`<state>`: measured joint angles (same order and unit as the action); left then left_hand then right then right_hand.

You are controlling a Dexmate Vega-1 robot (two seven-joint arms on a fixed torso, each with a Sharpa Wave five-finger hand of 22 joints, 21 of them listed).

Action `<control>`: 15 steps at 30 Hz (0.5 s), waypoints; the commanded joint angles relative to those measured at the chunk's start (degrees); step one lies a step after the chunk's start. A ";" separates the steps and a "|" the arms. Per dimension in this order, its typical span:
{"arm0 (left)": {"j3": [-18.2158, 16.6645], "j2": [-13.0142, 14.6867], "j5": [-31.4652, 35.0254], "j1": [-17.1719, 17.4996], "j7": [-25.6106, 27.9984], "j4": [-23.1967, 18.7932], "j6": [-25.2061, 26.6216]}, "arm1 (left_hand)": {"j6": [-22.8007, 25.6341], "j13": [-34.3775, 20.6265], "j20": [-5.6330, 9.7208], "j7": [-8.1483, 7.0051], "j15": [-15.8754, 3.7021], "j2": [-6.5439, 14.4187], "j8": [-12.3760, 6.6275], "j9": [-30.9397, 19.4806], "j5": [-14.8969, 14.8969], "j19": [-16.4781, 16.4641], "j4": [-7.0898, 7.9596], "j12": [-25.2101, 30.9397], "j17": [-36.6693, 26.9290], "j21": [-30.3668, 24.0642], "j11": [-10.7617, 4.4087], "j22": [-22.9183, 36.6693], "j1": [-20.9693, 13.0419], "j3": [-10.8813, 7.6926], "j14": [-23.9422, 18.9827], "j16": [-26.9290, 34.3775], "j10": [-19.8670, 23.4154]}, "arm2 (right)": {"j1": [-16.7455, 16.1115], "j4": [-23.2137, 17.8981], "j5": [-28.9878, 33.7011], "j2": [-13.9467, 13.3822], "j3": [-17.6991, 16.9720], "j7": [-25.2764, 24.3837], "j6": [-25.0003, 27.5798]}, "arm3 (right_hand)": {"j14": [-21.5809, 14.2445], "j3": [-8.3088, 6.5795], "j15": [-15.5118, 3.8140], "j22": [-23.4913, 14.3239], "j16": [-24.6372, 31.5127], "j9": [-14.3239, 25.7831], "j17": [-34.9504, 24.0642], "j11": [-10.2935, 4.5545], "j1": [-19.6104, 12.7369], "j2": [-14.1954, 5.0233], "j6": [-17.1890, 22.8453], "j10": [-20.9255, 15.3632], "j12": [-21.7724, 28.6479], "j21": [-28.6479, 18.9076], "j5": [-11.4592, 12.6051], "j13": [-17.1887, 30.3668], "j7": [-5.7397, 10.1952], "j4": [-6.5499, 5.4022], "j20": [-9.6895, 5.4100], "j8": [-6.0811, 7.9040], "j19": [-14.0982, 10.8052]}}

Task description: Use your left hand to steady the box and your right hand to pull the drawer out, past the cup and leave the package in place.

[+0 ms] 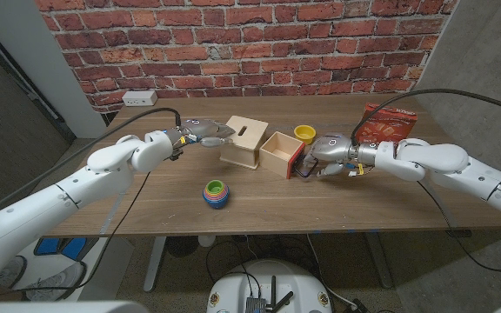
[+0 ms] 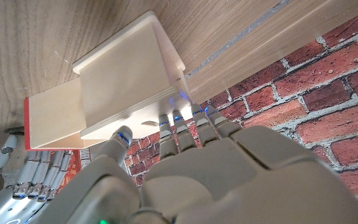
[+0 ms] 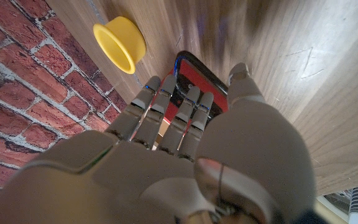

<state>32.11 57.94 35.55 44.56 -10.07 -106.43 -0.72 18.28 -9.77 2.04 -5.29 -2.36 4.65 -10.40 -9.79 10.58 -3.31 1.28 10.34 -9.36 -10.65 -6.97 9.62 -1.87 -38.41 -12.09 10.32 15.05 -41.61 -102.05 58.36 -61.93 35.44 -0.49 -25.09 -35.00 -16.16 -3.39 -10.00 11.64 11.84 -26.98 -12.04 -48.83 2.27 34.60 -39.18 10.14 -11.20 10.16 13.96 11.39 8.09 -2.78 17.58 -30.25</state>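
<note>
The pale wooden box (image 1: 242, 141) stands mid-table with its drawer (image 1: 281, 154) slid out to the right, its front red. My left hand (image 1: 200, 132) rests on the box's left end, fingers over the top edge; the left wrist view shows its fingertips (image 2: 185, 121) on the box (image 2: 126, 78), with the drawer (image 2: 48, 115) beyond. My right hand (image 1: 324, 158) is at the drawer's black handle, fingers (image 3: 173, 112) curled around it. The yellow cup (image 1: 304, 132) sits just behind the drawer and also shows as the cup (image 3: 122, 43). A red package (image 1: 388, 124) stands at the back right.
A stack of coloured rings (image 1: 215, 192) sits in front of the box, nearer the table's front edge. A brick wall with a white outlet (image 1: 137, 97) runs behind the table. Bare wood lies to the right of the drawer, under my right arm.
</note>
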 commanded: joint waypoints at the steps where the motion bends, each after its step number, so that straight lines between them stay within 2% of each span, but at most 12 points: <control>1: -0.02 0.03 0.26 -0.01 0.27 -0.11 0.05 | 0.74 -0.14 9.10 -0.03 -6.68 3.13 -0.36 -0.24 -0.10 -0.64 0.08 0.36 -0.05 -0.23 -0.06 0.06 0.02 -0.41 -0.56 -0.26 0.40 | -0.08 -0.35 -0.96 -0.75 -0.78 1.49 -0.93 | 1.80 0.57 -8.33 -0.13 -0.28 -0.08 -0.10 0.14 1.24 0.46 -1.23 1.72 -0.02 0.21 0.02 0.16 -0.24 -0.14 -2.11 -0.76 0.54; 15: -0.96 0.50 0.37 1.04 1.57 -1.40 0.84 | 0.82 -0.15 9.10 0.00 -6.60 3.12 -0.35 -0.24 -0.12 -0.68 -0.02 0.26 -0.05 -0.21 0.04 0.06 0.03 -0.63 -0.49 -0.33 0.25 | -1.10 -0.53 -2.11 -2.16 -2.50 -0.67 -2.14 | 2.43 0.78 -8.28 -0.14 0.24 -0.20 -0.29 -0.01 2.62 -0.30 -1.26 2.57 0.38 -0.12 0.10 0.31 -0.38 -0.77 -1.91 -0.93 0.11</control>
<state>31.82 58.12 35.85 44.93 -9.61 -107.02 -0.23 18.74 -9.77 2.04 -5.30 -2.36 4.65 -10.20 -9.70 10.58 -3.31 1.27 10.34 -9.36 -10.65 -6.97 9.62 -1.87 -38.43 -12.09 10.32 15.05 -41.94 -102.26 57.22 -63.09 34.22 -0.10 -26.57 -32.82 -15.28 -2.91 -10.00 11.43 11.44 -26.97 -12.18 -46.74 2.10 33.23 -36.70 10.15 -11.20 10.17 13.99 10.72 7.55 -2.77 16.82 -29.66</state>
